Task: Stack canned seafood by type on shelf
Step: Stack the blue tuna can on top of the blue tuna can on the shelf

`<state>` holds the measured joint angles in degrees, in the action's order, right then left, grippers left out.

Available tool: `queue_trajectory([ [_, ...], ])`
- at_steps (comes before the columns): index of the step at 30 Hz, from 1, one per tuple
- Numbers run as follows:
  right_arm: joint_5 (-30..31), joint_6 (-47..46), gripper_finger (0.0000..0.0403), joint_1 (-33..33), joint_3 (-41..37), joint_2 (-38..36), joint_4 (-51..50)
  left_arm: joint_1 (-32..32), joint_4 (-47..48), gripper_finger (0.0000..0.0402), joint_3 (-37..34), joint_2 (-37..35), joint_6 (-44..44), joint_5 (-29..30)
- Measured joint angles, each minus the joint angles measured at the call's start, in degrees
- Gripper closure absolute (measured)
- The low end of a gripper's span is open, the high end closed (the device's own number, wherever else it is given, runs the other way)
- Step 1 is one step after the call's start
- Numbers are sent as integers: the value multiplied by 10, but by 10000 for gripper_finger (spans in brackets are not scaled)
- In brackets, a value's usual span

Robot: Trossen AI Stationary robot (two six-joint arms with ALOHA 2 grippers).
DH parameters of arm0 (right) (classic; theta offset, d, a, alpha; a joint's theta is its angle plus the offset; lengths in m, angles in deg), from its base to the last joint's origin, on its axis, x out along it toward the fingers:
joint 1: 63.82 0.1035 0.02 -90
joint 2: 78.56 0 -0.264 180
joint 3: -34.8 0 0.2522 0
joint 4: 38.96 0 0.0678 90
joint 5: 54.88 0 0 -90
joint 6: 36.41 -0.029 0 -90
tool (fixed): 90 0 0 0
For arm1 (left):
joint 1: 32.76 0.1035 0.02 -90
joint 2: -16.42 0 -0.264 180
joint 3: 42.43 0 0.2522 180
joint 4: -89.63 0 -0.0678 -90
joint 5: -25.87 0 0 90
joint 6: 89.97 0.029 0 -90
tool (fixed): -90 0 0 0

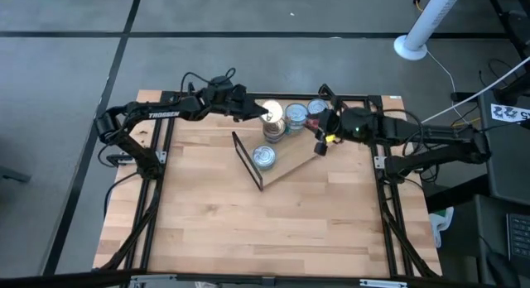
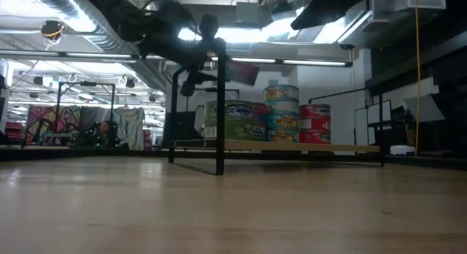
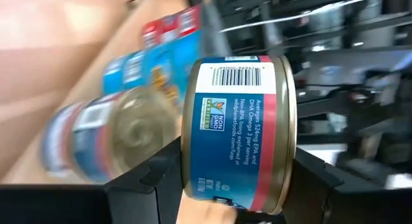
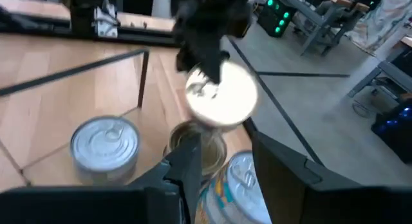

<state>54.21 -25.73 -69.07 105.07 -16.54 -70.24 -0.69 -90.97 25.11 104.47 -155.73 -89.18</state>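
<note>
Item: my left jaws (image 3: 232, 179), clenched on one round flat blue-and-red tin with a shiny silver lid (image 3: 235, 130), carried in the air just above the stacked tins at the far end of the rectangular light-wood shelf with thin black wire frames (image 1: 290, 162), which rests on the wooden bench (image 1: 265, 226). Stock on the shelf: a single silver-lidded tin (image 1: 264, 157) near the front wire frame, a blue-and-red-sided stack (image 2: 232, 121), a taller blue stack (image 2: 282, 114) and a red stack (image 2: 314, 123) beside one another. My right jaws (image 4: 222, 163), released and carrying nothing, hover near the same stacks from the other side.
</note>
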Motion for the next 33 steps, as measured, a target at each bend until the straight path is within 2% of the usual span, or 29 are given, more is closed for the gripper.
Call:
queue_trajectory([
  [4,-41,3,265,-38,0,15,43,-4,60,204,0,0,16,0],
  [10,-85,4,265,-74,0,75,121,-11,80,203,0,0,17,-2],
  [18,-83,62,265,-84,0,165,202,-14,80,203,0,1,17,16],
  [23,-83,63,265,-84,0,204,230,-14,80,203,0,16,17,27],
  [33,-82,64,265,-84,0,222,237,-17,67,203,2,38,3,30],
])
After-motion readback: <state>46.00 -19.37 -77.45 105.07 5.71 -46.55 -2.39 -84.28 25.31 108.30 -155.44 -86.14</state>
